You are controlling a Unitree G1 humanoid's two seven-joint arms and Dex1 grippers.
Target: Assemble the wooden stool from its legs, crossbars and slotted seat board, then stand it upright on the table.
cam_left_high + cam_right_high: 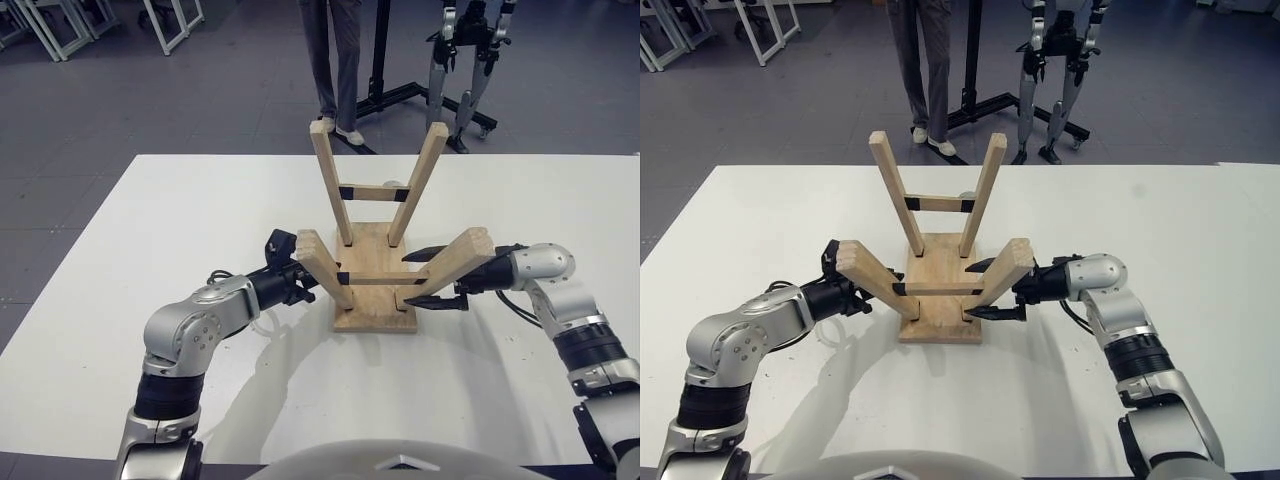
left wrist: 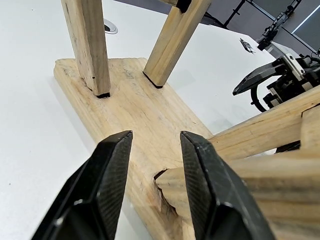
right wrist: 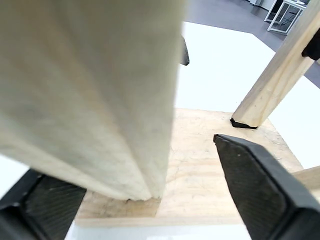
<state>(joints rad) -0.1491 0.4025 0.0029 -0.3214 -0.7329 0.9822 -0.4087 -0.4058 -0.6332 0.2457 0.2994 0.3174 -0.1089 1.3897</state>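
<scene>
The wooden stool lies upside down on the white table, its seat board flat. The far legs stand in their slots, joined by a crossbar. The near pair leans toward me, left leg and right leg linked by a second crossbar. My left gripper is open at the base of the near left leg, and the left wrist view shows its fingers beside the leg's foot. My right gripper is open and straddles the near right leg, with one finger apart from it.
Bare tabletop spreads to both sides of the stool and in front of it. A small round grommet sits in the table behind the seat board. Beyond the far edge stand a wheeled rack with another robot and white frames.
</scene>
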